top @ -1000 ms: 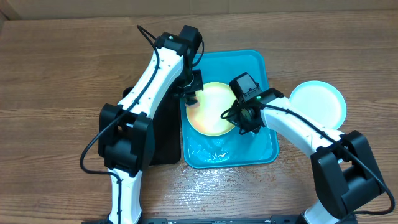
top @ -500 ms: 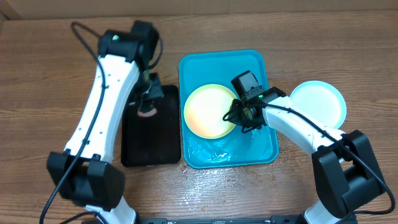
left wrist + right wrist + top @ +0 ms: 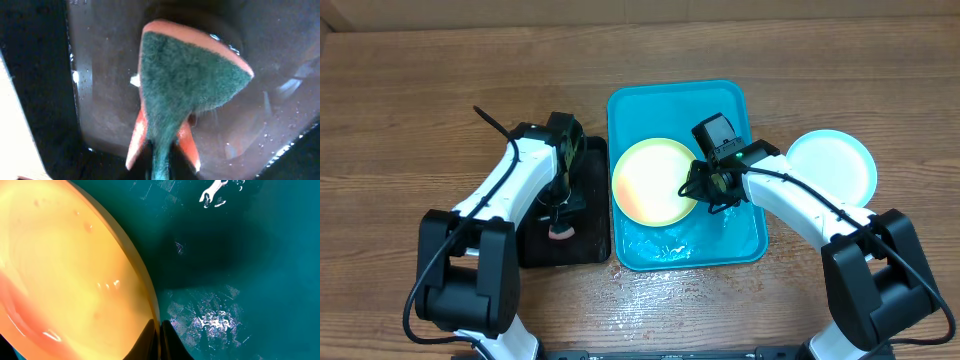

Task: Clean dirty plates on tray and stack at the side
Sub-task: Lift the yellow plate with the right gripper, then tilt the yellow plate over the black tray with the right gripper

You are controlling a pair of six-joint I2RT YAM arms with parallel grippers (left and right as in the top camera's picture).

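From overhead, the large turquoise-blue rectangular plastic tray (image 3: 670, 100) sat mid-table on the wooden table (image 3: 410, 100), its floor wet and glinting. A pale yellow-green round plastic plate (image 3: 653, 180) lay inside it, towards the left wall. The right gripper (image 3: 706, 194) was at that plate's right edge. A light blue round plastic plate with a white centre (image 3: 831, 167) rested on the table just right of the tray. Left of the turquoise tray, just beside it, lay a smaller black rectangular tray (image 3: 588, 240). The left gripper (image 3: 558, 207) reached down over it, with a pinkish sponge (image 3: 560, 232) at its tip.

In the left wrist view, the sponge (image 3: 190, 85) showed a green scouring face and an orange body. Its lower end was pinched thin where the left gripper (image 3: 160, 165) clamped it. The black tray's (image 3: 100, 100) wet surface lay behind it.

In the right wrist view, the right gripper (image 3: 158, 341) had its dark fingers (image 3: 172, 337) closed narrowly on the rim of the yellow-green plate (image 3: 65, 265). That plate carried water droplets and a reddish-orange tint along its lower-left part. The turquoise tray's (image 3: 250, 255) wet floor filled the right side.
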